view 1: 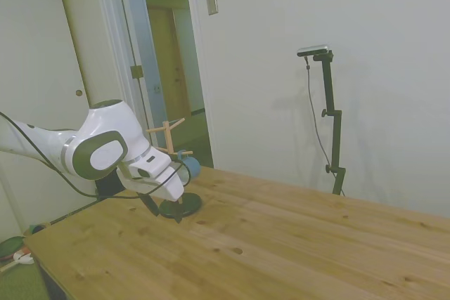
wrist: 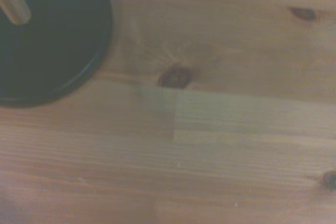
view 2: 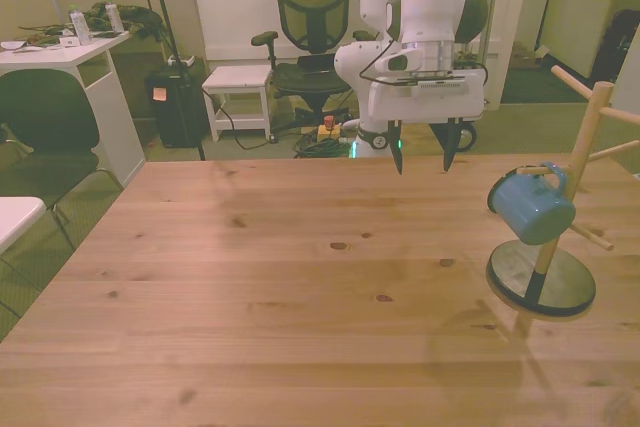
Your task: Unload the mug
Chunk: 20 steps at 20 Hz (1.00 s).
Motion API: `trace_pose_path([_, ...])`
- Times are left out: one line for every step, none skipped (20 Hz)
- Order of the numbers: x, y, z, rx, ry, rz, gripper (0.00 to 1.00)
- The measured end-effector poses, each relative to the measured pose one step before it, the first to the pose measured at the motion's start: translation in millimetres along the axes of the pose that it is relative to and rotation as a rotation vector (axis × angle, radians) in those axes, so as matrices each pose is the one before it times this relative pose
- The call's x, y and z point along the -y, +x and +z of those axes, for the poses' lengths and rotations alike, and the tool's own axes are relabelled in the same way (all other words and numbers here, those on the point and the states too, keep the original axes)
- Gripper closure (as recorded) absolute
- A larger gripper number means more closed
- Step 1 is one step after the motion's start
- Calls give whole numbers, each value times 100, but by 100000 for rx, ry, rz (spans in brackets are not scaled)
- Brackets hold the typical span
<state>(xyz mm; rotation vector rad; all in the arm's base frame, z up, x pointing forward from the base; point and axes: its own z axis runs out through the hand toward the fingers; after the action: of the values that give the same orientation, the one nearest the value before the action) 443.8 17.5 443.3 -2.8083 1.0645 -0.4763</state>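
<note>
Front view shows the pincer (view 2: pixel 422 158) with its two dark fingers pointing down and standing wide apart, with nothing between them. It hangs above the far edge of the worktop (view 2: pixel 280 287), a little toward the front view's right. In the side view the pincer (view 1: pixel 163 210) is low over the wood, near the corner of the worktop that lies closest to the door, and the white arm (view 1: pixel 98 149) bends above it.

The mug (view 2: pixel 531 209) is not in the pincer. It hangs by its handle on a lower peg of the wooden peg stand (view 2: pixel 580 172), tilted, with its opening turned toward the front view's left. The stand has a dark round base (view 2: pixel 541 278) which rests on the worktop near the edge at the front view's right. In the side view the mug (view 1: pixel 190 167) appears just behind the pincer, partly hidden by it, and the base (view 1: pixel 181 206) is close beside the fingertips.

The wrist view is blurred; it shows part of the dark base (wrist: pixel 50 40), one pale peg (wrist: pixel 13 4) over it, and bare wood with knots.

Behind the worktop stand an office chair (view 2: pixel 312 17) and a white desk (view 2: pixel 65 57).
</note>
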Motion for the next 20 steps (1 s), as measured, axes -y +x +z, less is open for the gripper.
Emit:
trace_pose_path([328,210,-41,-1003,714,-481,0])
trace_pose_path([345,276,-59,-802,795,-205,0])
trace_pose_path([380,320,-47,-803,818,-196,0])
trace_pose_path([404,332,-11,-885,790,-344,0])
trace_pose_path([410,250,74,-644,434,-657,0])
trace_pose_path([421,196,100,-963,457,-1026,0])
trace_pose_path([402,170,149,-857,341,-1084,0])
trace_pose_path([368,95,166,-759,447,-943,0])
trace_pose_path([354,108,165,-847,482,-973,0])
trace_pose_path([319,68,127,-711,488,-814,0])
trace_pose_path([312,63,118,-900,465,-1070,0])
trace_pose_path([302,14,83,-847,308,-1200,0])
trace_pose_path([249,-6,32,-697,334,-929,0])
trace_pose_path([226,-36,-16,-454,276,-734,0])
trace_pose_path([232,-57,-84,-350,446,-460,0])
trace_pose_path([260,-54,-119,-473,653,-438,0])
trace_pose_path([297,-44,-131,-647,893,-453,0])
trace_pose_path([301,13,-100,-908,1142,-383,0])
trace_pose_path([272,31,-31,-708,928,-309,0])
trace_pose_path([290,84,30,-637,926,-378,0])
